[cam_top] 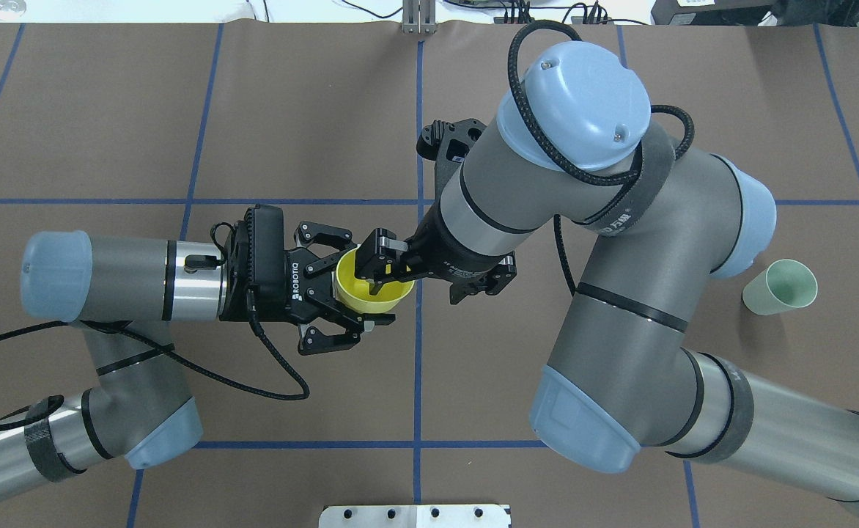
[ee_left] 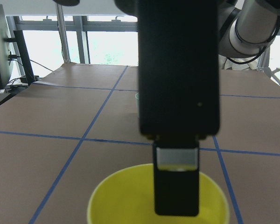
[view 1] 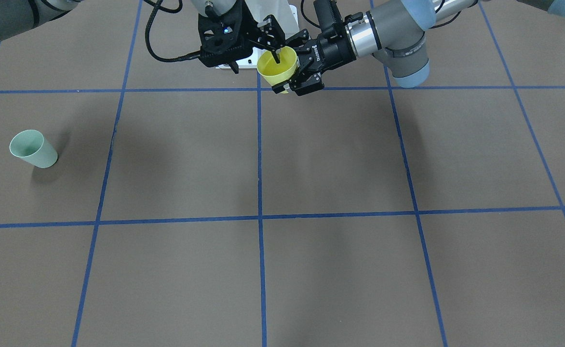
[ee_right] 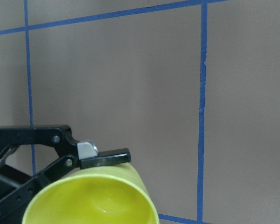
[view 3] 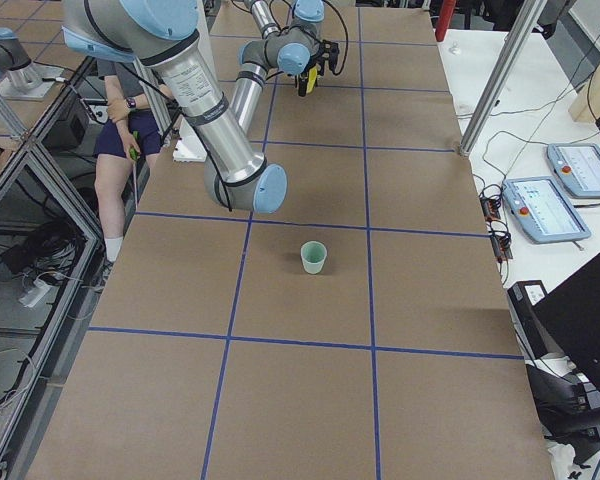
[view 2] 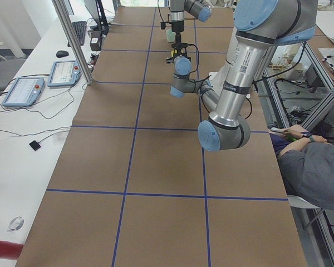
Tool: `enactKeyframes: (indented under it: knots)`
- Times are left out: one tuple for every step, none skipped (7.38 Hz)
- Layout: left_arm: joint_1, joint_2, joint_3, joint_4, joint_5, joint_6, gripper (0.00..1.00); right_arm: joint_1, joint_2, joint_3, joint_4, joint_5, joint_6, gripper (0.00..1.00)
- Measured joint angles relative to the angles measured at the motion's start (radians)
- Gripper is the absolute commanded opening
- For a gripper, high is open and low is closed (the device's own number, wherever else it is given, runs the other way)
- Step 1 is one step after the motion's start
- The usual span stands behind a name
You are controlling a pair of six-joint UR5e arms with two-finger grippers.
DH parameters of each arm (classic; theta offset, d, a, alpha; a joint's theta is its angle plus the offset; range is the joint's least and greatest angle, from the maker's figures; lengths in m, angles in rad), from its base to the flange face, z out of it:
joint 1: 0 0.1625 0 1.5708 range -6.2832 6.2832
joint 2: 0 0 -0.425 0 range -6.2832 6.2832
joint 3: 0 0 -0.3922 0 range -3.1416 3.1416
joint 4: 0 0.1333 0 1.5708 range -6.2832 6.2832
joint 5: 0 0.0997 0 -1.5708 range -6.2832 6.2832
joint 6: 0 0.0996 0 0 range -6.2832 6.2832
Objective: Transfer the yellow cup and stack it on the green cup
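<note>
Yellow cup (view 1: pixel 276 67) mid-handover, held off the bench (cam_top: pixel 253 110), ctr of overhead view.
Left fingers (cam_top: pixel 334 337) clamp its wall; right fingers (cam_top: pixel 380 253) straddle the rim, pinched or not I can't tell. Light, thin, slick plastic imo: grip rim gently. Green cup (cam_top: pixel 780 287) stands at right edge.

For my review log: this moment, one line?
left fingers: shut on bright yellow plastic cup; right fingers: open, one inside cup; pale green plastic cup: untouched
</note>
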Motion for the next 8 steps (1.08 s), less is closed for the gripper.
enactKeyframes:
  knots:
    - [0.0, 0.0, -0.001, -0.001, 0.0, 0.0, 0.0, -0.001, 0.0, -0.001, 0.0, -0.007, 0.0, 0.99]
    - [0.0, 0.0, 0.0, -0.01, 0.0, -0.001, 0.0, -0.001, 0.001, 0.0, 0.001, -0.011, 0.0, 0.99]
    - [0.001, 0.001, 0.003, -0.028, 0.0, -0.002, 0.0, -0.001, 0.003, 0.002, 0.002, -0.014, -0.001, 0.99]
    - [0.001, 0.001, 0.006, -0.041, 0.0, -0.002, 0.0, -0.002, 0.004, 0.005, 0.004, -0.015, -0.001, 0.99]
    - [0.001, 0.001, 0.007, -0.05, -0.001, -0.003, 0.0, -0.002, 0.007, 0.008, 0.006, -0.014, -0.001, 0.96]
    - [0.001, 0.001, 0.009, -0.058, -0.001, -0.003, 0.0, -0.002, 0.009, 0.011, 0.008, -0.014, -0.001, 0.92]
    - [0.002, 0.001, 0.01, -0.063, -0.001, -0.003, 0.0, -0.002, 0.011, 0.012, 0.01, -0.014, -0.001, 0.9]
    - [0.003, 0.001, 0.01, -0.066, -0.001, -0.003, 0.0, -0.002, 0.01, 0.012, 0.011, -0.013, -0.001, 0.88]
